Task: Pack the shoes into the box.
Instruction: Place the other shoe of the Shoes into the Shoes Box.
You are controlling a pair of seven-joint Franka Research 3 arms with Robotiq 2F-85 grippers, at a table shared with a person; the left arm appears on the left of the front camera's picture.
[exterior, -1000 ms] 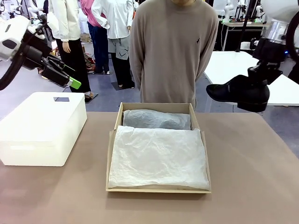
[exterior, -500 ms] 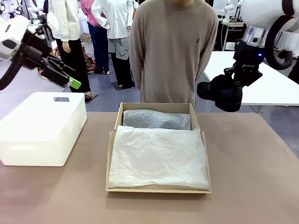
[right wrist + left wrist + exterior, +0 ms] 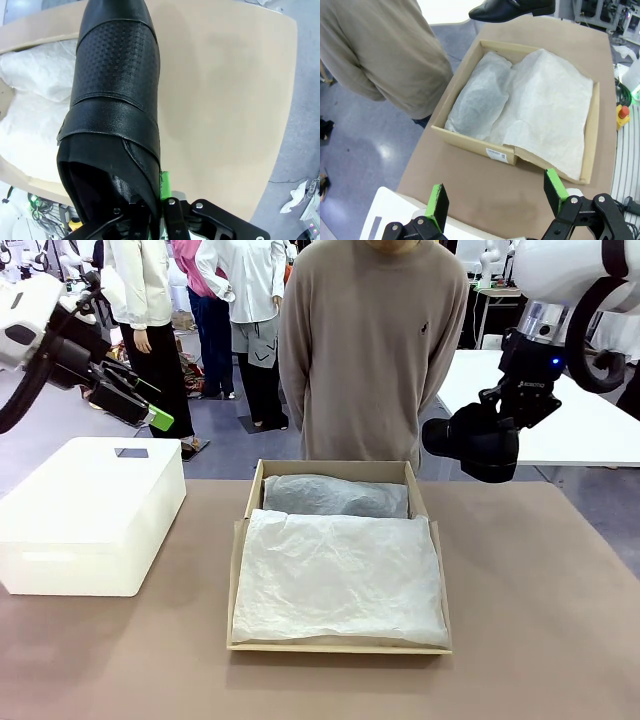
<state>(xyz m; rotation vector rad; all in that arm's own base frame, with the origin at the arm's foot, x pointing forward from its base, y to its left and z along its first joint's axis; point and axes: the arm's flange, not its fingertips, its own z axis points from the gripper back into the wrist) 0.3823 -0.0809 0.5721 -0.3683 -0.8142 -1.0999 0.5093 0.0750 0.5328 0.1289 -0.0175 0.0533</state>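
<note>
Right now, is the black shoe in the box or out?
Out: the right gripper holds the shoe airborne, past the far right corner of the box.

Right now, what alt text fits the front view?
The right gripper holds a black shoe in the air beside an open cardboard box lined with white paper. A person stands behind the table; the left gripper is open.

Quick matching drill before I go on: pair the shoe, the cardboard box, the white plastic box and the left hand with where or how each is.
1 shoe
2 cardboard box
3 white plastic box
4 left hand

a open, empty
b held in the air
c middle of the table, tissue-lined
d left end of it

Pairs: 1-b, 2-c, 3-d, 4-a
</note>
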